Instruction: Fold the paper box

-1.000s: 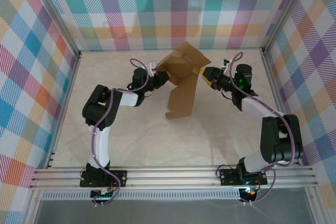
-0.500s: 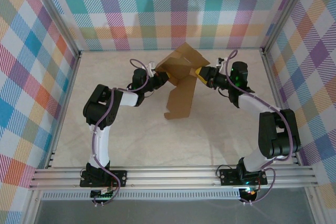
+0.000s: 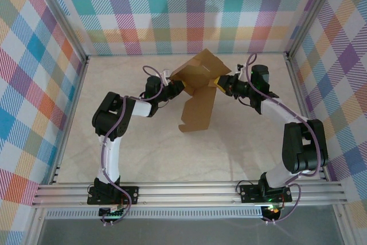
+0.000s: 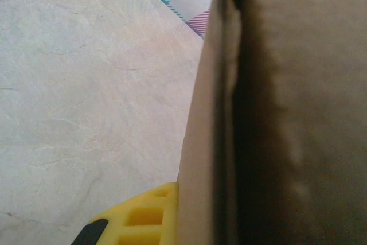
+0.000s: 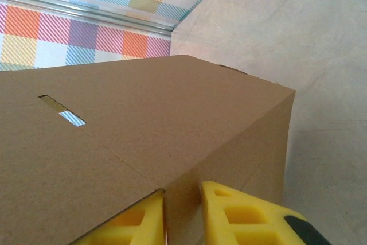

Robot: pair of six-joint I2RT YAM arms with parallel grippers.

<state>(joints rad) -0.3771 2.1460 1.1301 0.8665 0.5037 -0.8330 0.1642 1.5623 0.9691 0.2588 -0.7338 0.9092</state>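
Toward far edge of counter, paper box partly erected; long flap unfolded, closure outstanding; left hand clenched on it; right hand part open around opposite side's edge.

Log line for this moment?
task: fold box | box: part-folded | left gripper: shut on box | right gripper: astride box edge, grip unclear

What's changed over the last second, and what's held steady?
The right gripper moved left onto the paper box; its fingers now straddle a panel edge. The left gripper stayed clamped on the box's other side.
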